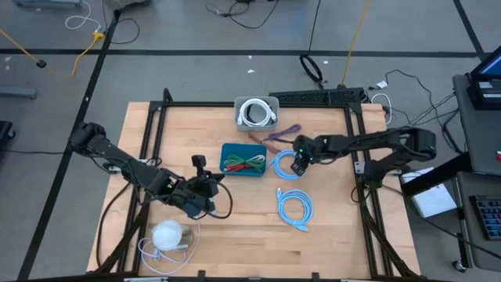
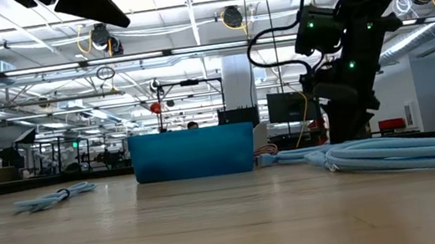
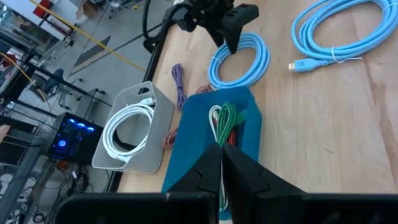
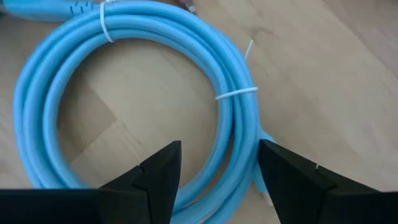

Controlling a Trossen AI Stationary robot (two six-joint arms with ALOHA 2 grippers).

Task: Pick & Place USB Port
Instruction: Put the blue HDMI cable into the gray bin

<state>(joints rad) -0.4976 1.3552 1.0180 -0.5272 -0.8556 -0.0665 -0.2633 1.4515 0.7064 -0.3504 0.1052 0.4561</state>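
Note:
A light-blue coiled cable (image 1: 286, 164) lies flat on the wooden table, right of the blue bin (image 1: 243, 160). My right gripper (image 4: 217, 163) hangs open just above it, pointing steeply down. Its fingers (image 4: 155, 177) stand on either side of the coil's bundled strands (image 4: 239, 124), with no touch showing. A second light-blue coil (image 1: 295, 210) with a USB plug (image 3: 296, 64) lies nearer the front edge. My left gripper (image 3: 222, 158) is shut with nothing between its fingers, raised near the bin's near left corner (image 1: 211, 186) and pointing toward the bin.
The blue bin (image 3: 249, 134) holds green, red and white cables. A grey bin (image 1: 257, 112) with a white coiled cable stands at the back, a purple cord (image 1: 282, 133) lies beside it. A white bundle (image 1: 167, 235) sits at the front left. Black frame rails edge the table.

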